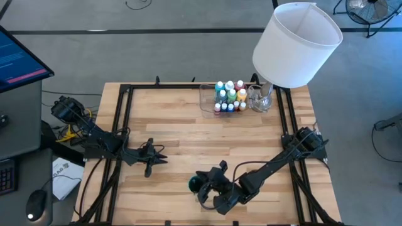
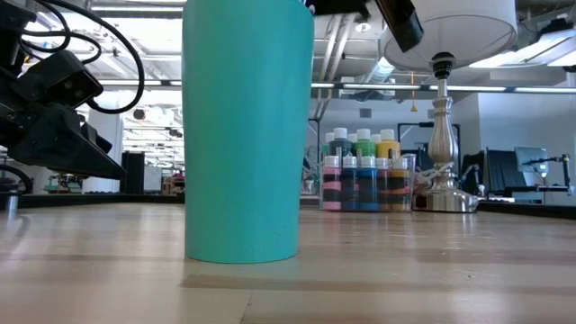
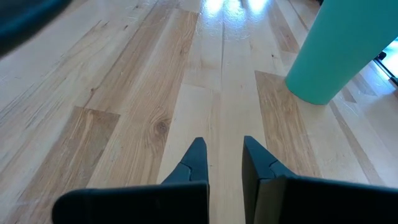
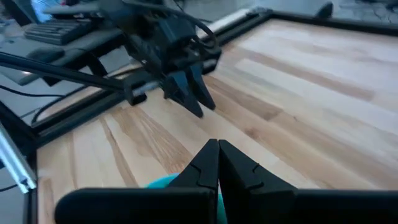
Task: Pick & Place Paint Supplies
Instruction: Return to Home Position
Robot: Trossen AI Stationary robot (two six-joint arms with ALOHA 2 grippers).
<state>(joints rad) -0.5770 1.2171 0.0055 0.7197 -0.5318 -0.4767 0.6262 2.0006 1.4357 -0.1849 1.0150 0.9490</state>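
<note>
Nearest the front edge of the pale, striped butcher-block table (image 1: 188, 132), a smooth teal cup (image 2: 243, 135) with a slight taper is standing upright. The right gripper (image 4: 217, 149) is hanging just above its rim. Its 2 dark, wedge-shaped fingers are pressing flat against each other with nothing between them. What is lying inside the cup cannot be made out.

To the left of the cup and apart from it, the left gripper (image 3: 222, 149) is hovering low over bare wood. Its 2 pointed fingers are standing a narrow gap apart and gripping nothing.

Farther back, toward the far right corner, a clear plastic tray (image 1: 206, 100) is sitting on the table. The paint bottles (image 1: 229, 95) are standing upright inside it, packed close together. The taller ones are wearing white caps over green, yellow, blue and red. A row of tinier ones in front is showing pink, blue and orange. Dark-banded labels are wrapping the small ones, but the print is too small to read.

Just beside the tray on its right, a lamp with a turned, silvery metal base (image 2: 441, 175) is carrying a big white drum shade (image 1: 295, 44).

Beyond the table's left side, a monitor (image 1: 19, 59) is glowing blue with lines of text too small to read.
</note>
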